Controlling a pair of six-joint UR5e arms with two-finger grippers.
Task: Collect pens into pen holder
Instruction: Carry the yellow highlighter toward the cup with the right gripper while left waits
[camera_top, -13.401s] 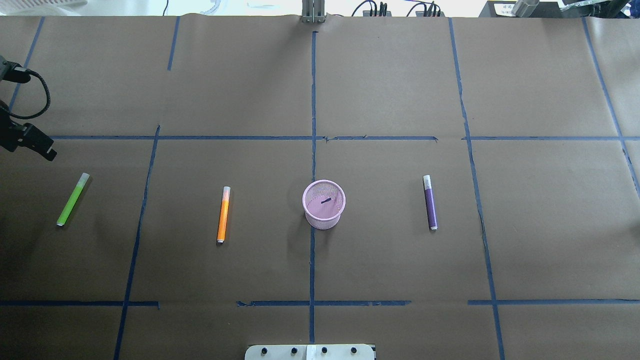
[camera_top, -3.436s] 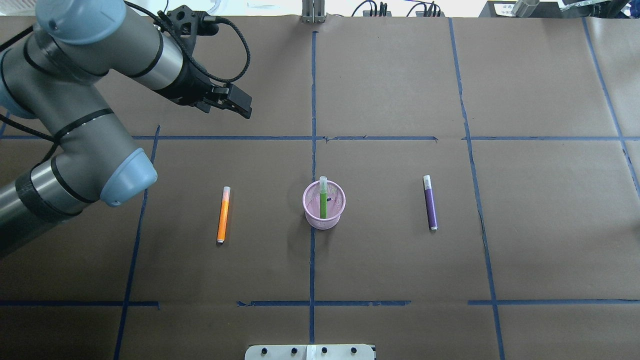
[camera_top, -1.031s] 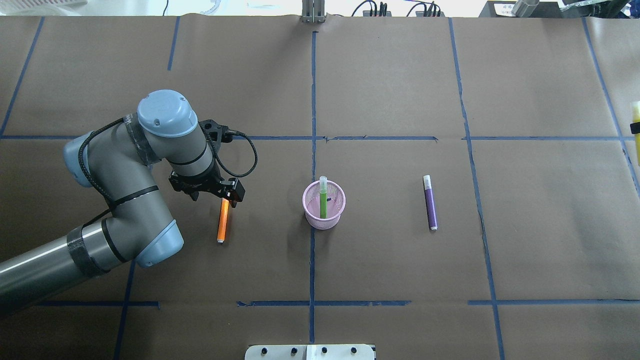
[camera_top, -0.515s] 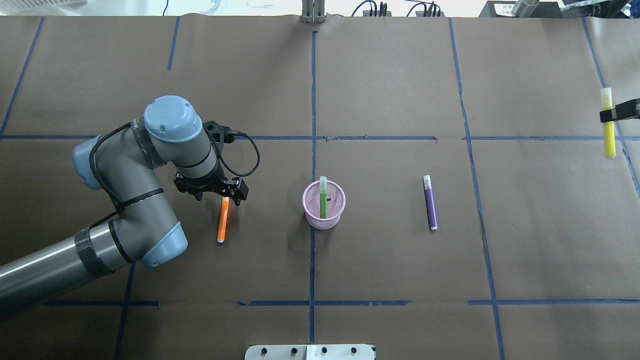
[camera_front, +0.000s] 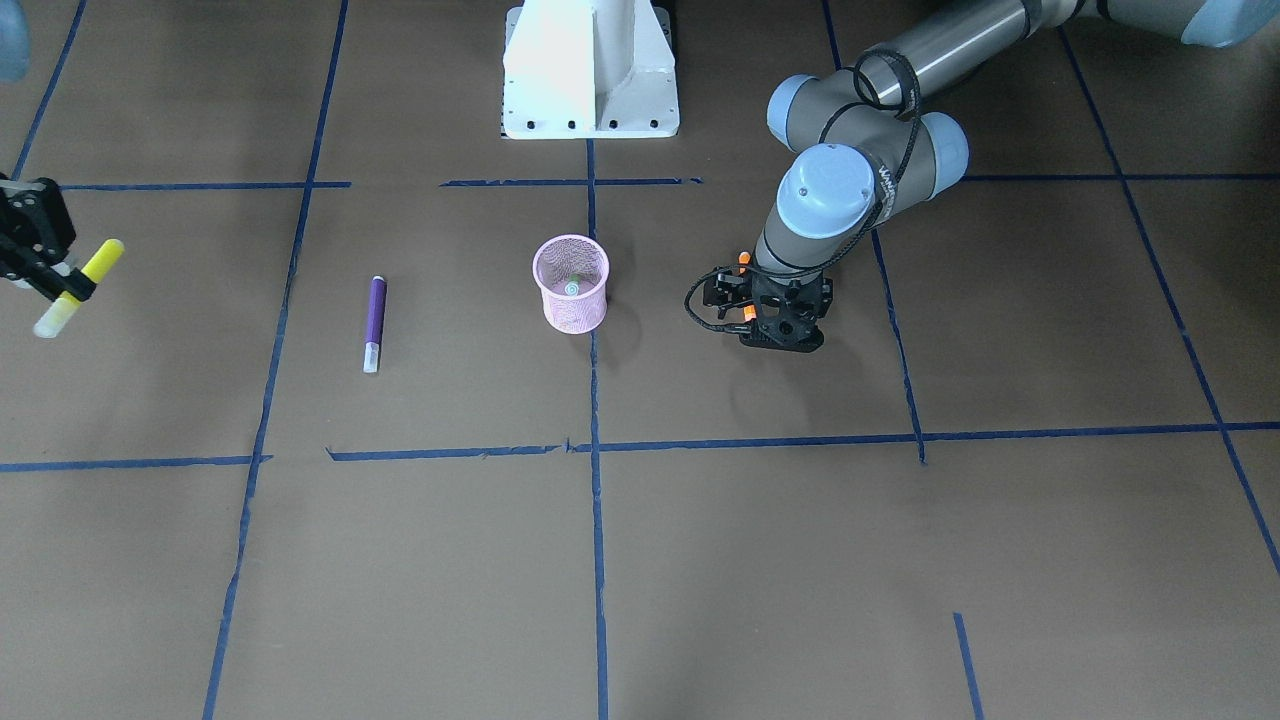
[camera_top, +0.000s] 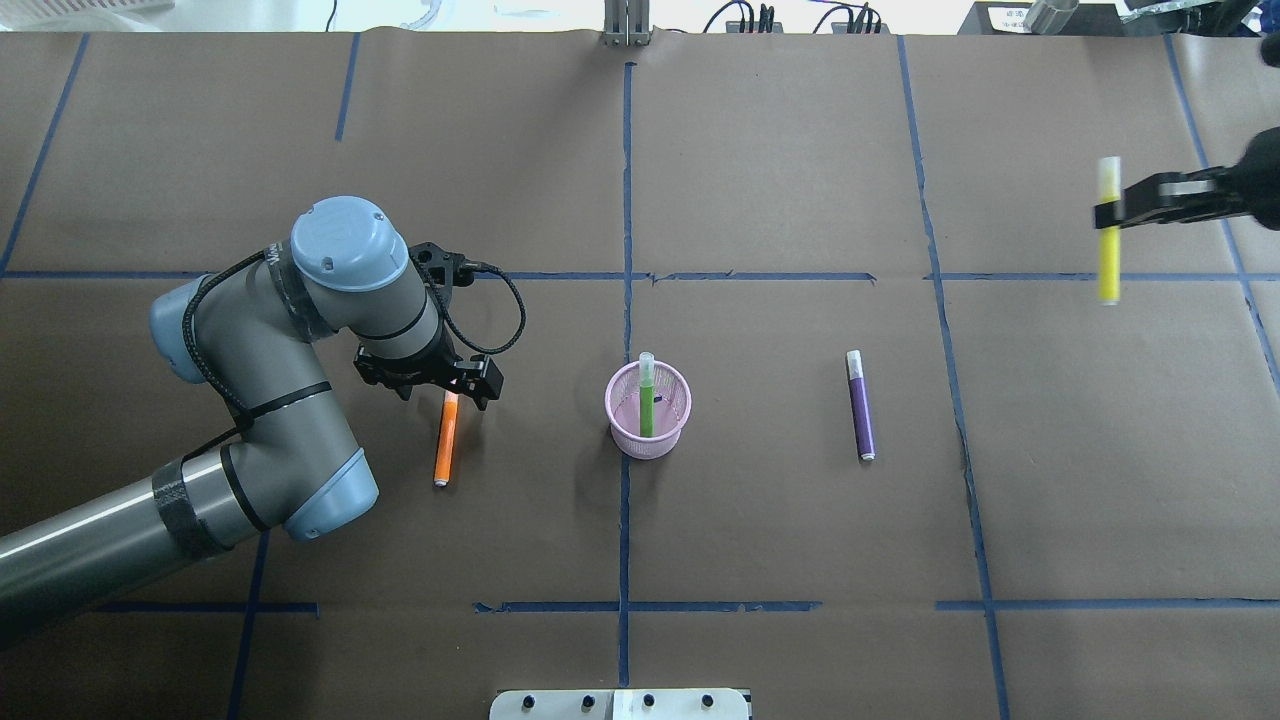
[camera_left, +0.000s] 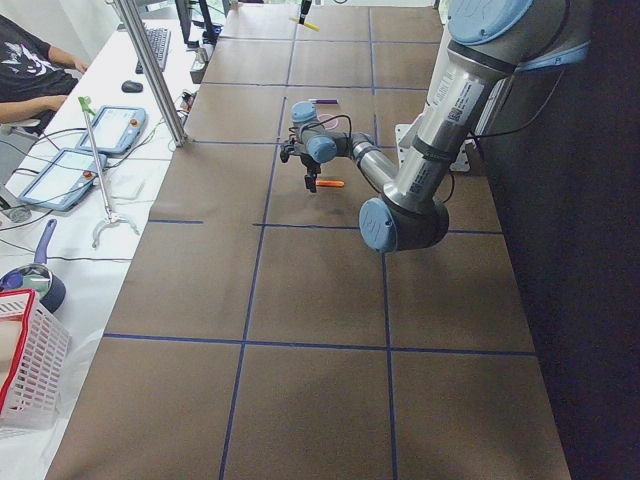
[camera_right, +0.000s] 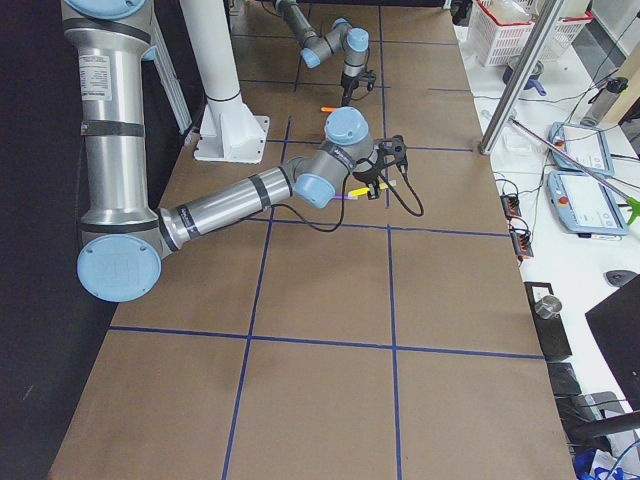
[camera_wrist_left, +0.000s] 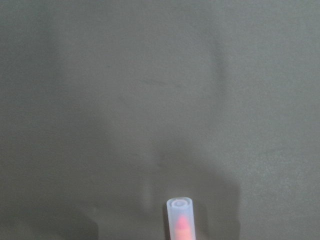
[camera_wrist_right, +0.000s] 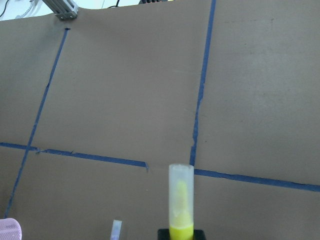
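Observation:
The pink pen holder stands at the table's middle with the green pen upright in it. The orange pen lies to its left. My left gripper is low over that pen's pale end and looks open, astride it. The left wrist view shows the pale cap close to the paper. The purple pen lies right of the holder, untouched. My right gripper is shut on a yellow pen, held roughly level above the table's right side.
Blue tape lines divide the brown paper. The white robot base stands at the near edge, and a metal post at the far edge. Desks with tablets and a basket lie beyond the table ends.
The green pen went from the table's left into the holder. My left gripper came down over the orange pen and shifted slightly right. My right gripper came in from the right with the yellow pen.

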